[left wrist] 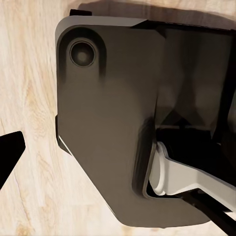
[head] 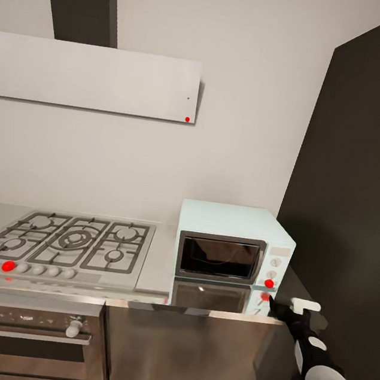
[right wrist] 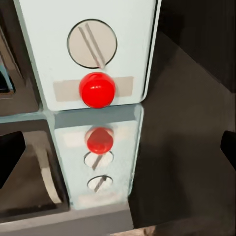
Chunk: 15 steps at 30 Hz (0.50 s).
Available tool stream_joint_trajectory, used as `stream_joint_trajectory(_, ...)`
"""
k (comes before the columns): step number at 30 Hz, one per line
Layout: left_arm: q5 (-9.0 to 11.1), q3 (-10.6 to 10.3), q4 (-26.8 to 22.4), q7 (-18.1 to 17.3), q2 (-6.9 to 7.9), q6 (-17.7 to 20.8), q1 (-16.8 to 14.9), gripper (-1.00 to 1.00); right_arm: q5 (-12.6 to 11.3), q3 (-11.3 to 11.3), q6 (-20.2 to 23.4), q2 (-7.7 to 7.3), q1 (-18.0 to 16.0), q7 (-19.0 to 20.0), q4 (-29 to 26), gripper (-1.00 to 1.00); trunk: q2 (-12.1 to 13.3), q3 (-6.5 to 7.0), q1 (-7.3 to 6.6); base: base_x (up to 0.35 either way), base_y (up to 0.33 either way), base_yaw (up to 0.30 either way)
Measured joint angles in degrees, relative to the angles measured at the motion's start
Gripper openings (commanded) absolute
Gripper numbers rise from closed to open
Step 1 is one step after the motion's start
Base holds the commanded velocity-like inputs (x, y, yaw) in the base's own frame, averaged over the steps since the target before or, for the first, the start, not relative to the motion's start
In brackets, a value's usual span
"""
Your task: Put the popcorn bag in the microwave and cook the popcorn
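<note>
Mint microwave (head: 233,244) near right fingers (head: 273,303)

The pale mint microwave (head: 231,242) is sitting upright at the right end of the glossy grey tabletop (head: 158,267), beside the gas hob, its dark glass door shut. Its side panel is showing knobs and a red button (right wrist: 97,90).

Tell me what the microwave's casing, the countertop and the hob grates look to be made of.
Microwave casing: smooth pale mint-blue shell, painted metal or plastic; which is unclear. Its door is dark glass in a grey frame. Countertop: glossy grey steel by the look, since it mirrors the microwave's front. Hob grates: matte grey bars, likely cast metal.
</note>
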Motion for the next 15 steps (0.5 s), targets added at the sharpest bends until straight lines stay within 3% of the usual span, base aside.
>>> stream_joint_trajectory(3,0.0,0.0,0.0,0.0,-0.01,0.0,0.0,1.00,0.1,0.1,0.0,-0.93,0.0,0.1,0.1,1.00,0.0,0.00,0.00,0.000,0.000,0.000)
stream_joint_trajectory(7,0.0,0.0,0.0,0.0,-0.01,0.1,0.0,1.00,0.2,0.2,0.0,-1.12,0.0,0.1,0.9,1.00,0.0,0.00,0.00,0.007,0.000,0.000)
stream_joint_trajectory(15,0.0,0.0,0.0,0.0,-0.02,0.0,0.0,1.00,0.2,0.2,0.3,-1.24,0.0,0.1,1.5,1.00,0.0,0.00,0.00,0.126,0.000,0.000)
